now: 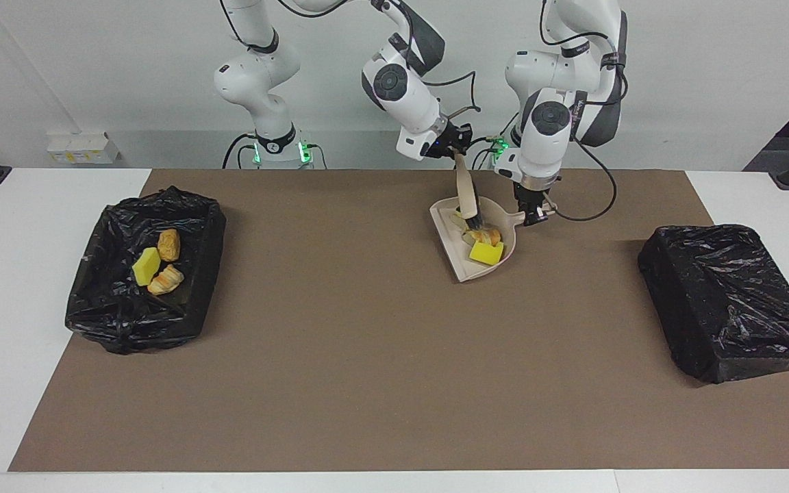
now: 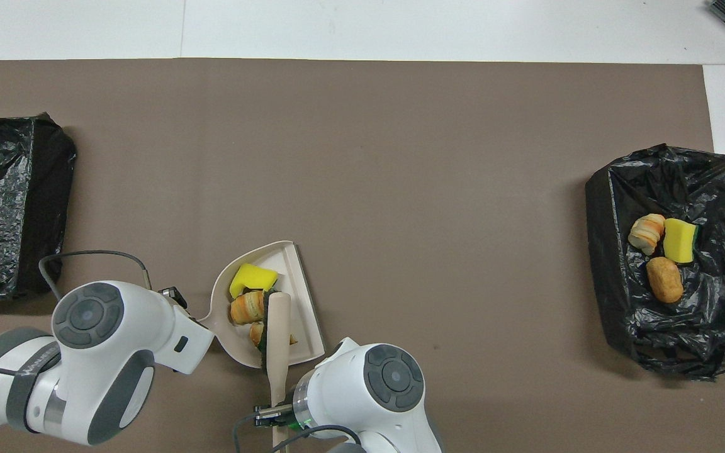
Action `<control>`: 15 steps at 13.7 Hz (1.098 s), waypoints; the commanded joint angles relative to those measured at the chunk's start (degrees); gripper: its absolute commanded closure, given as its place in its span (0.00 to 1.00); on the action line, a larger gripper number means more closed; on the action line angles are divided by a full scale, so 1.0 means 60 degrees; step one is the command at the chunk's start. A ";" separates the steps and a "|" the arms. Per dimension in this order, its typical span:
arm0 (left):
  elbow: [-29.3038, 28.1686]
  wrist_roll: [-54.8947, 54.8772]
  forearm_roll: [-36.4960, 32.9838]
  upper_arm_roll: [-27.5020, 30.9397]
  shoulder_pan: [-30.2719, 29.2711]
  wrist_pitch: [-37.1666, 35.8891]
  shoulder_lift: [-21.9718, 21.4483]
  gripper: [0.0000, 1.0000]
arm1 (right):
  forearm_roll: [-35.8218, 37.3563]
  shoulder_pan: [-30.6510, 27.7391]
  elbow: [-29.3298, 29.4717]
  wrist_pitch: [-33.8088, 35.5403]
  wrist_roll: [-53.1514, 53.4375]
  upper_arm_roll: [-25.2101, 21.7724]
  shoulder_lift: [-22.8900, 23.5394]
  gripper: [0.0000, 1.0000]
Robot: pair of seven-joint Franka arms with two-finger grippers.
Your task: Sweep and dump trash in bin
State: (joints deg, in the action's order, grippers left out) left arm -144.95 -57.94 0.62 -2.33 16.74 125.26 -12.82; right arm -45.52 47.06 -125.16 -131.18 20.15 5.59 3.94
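Close to the robots, the left gripper (image 1: 533, 213) pinches the handle of the dustpan (image 1: 451, 236), which lies on the brown mat (image 1: 367, 356) toward the middle of the table. The right gripper (image 1: 455, 147) is clamped on the brush (image 1: 466, 198), whose bristles sit down inside the pan against the trash (image 1: 485, 244): a yellow sponge wedge and pastry bits. I judge the step in hand to be securing the load before carrying it; to do it well, the brush should press the pieces lightly toward the pan's back wall while the pan's open lip tilts slightly upward, so nothing rolls out. Farther out, toward the right arm's end, the open bin (image 1: 196, 274) already holds three pieces. Toward the left arm's end sits a black bag-covered box (image 1: 730, 301).
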 commanded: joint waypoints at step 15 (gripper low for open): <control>0.0662 -0.1843 0.0531 -0.0095 -0.0755 -0.0047 0.0174 1.00 | 0.3070 -0.1236 -0.0218 0.1985 0.0259 -0.0038 0.0018 1.00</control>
State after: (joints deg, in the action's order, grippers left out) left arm -142.30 -68.65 5.76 -3.15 10.01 125.41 -12.51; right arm -30.31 40.12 -125.32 -120.19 20.85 5.16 5.08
